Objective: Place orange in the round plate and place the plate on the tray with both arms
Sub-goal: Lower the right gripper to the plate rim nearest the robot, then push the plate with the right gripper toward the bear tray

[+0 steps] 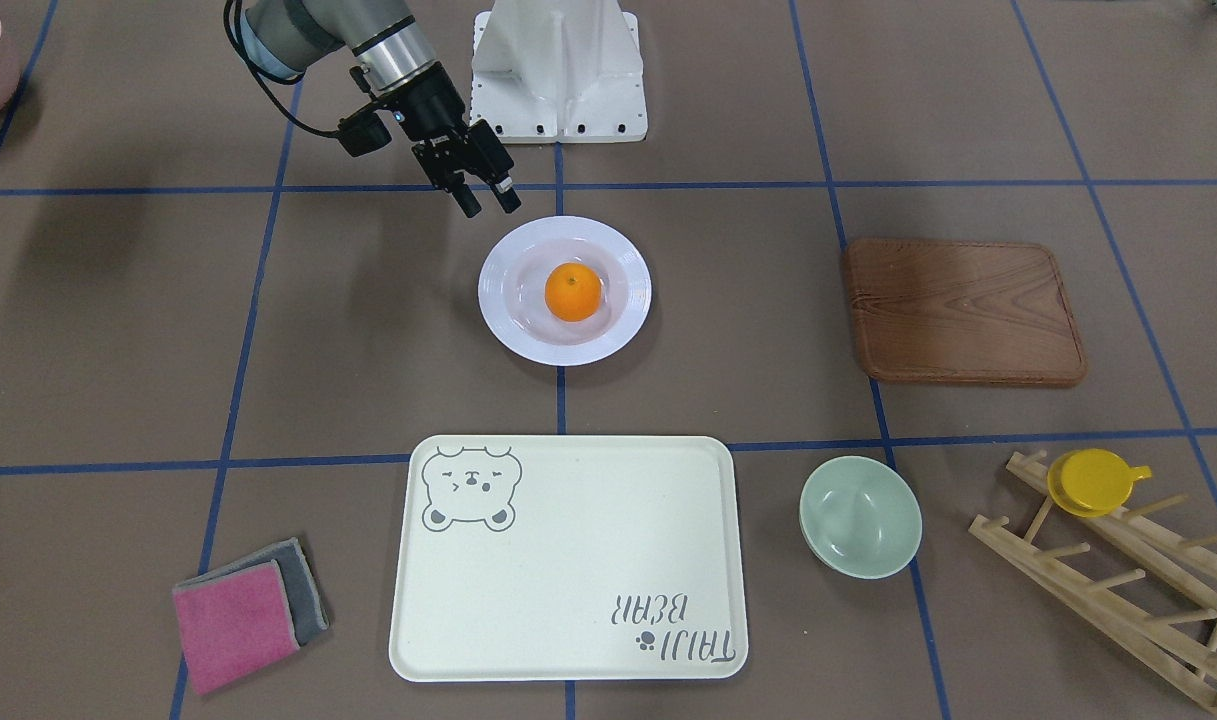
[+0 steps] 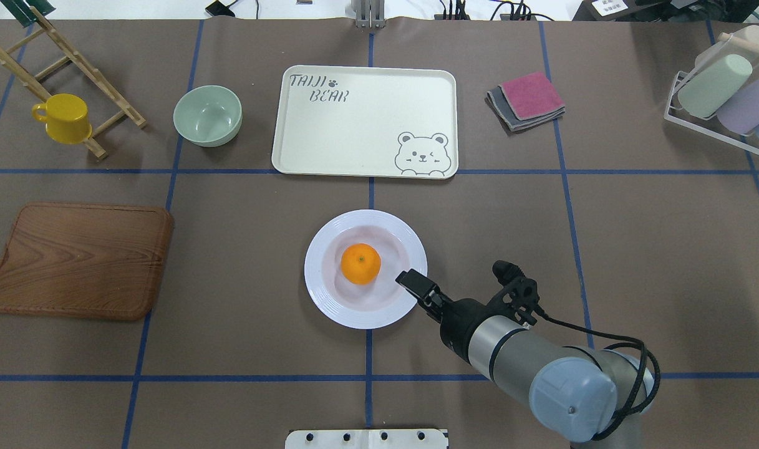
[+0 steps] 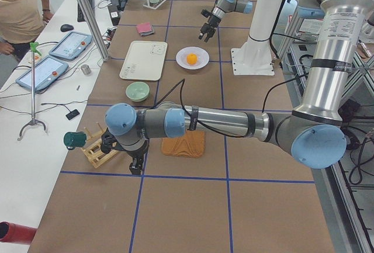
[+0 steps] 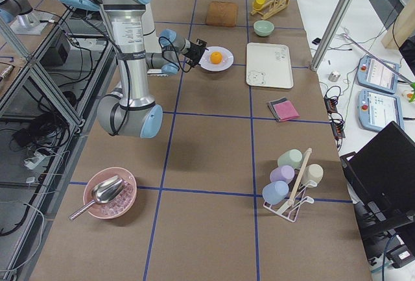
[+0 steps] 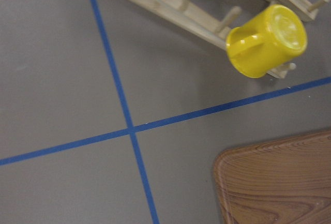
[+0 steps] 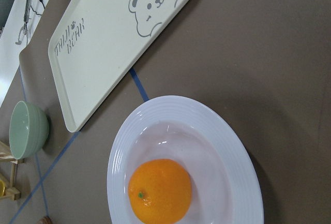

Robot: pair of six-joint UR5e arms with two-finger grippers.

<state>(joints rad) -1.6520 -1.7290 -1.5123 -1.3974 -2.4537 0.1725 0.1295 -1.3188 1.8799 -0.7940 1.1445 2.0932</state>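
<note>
The orange (image 1: pixel 573 291) (image 2: pixel 360 263) (image 6: pixel 160 190) lies in the sunken centre of the white round plate (image 1: pixel 628 290) (image 2: pixel 320 293) (image 6: pixel 243 157), mid-table. The cream bear tray (image 1: pixel 568 560) (image 2: pixel 354 131) (image 6: pixel 103 43) lies empty just beyond the plate, away from the robot. My right gripper (image 1: pixel 488 200) (image 2: pixel 410 279) hovers open at the plate's robot-side rim, holding nothing. My left gripper (image 3: pixel 135 168) shows only in the exterior left view, low over the table past the wooden board; I cannot tell whether it is open or shut.
A brown wooden board (image 2: pixel 80 259) lies on the robot's left. Beyond it are a pale-green bowl (image 2: pixel 207 115) and a wooden rack (image 2: pixel 73 68) holding a yellow cup (image 2: pixel 64 117). Folded cloths (image 2: pixel 529 100) and a cup stand (image 2: pixel 722 93) sit far right.
</note>
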